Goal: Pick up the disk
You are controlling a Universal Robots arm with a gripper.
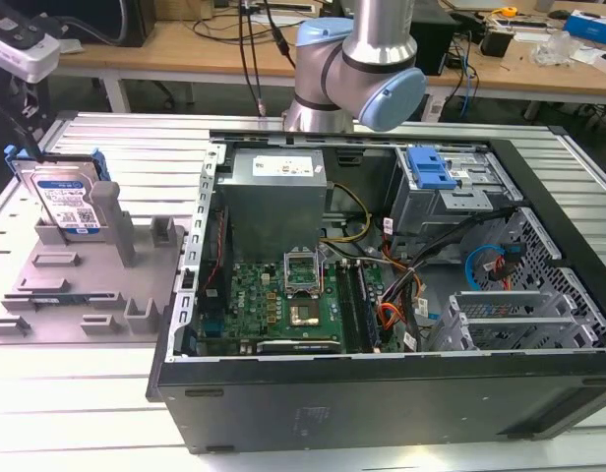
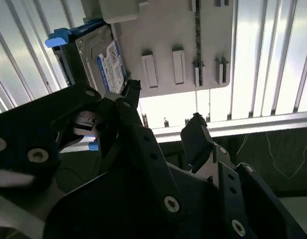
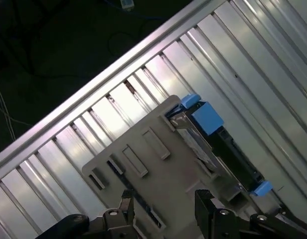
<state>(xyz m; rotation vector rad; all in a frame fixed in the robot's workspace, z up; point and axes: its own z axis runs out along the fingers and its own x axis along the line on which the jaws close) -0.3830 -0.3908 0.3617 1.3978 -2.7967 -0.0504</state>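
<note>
ribbed metal table [image 1: 77, 418], fixture tray [image 1: 82, 280], computer case [image 1: 382, 413]

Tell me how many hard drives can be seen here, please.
1. The hard drive stands on edge in the grey fixture tray, at the exterior view's left. More could be hidden inside the open computer case.
</note>
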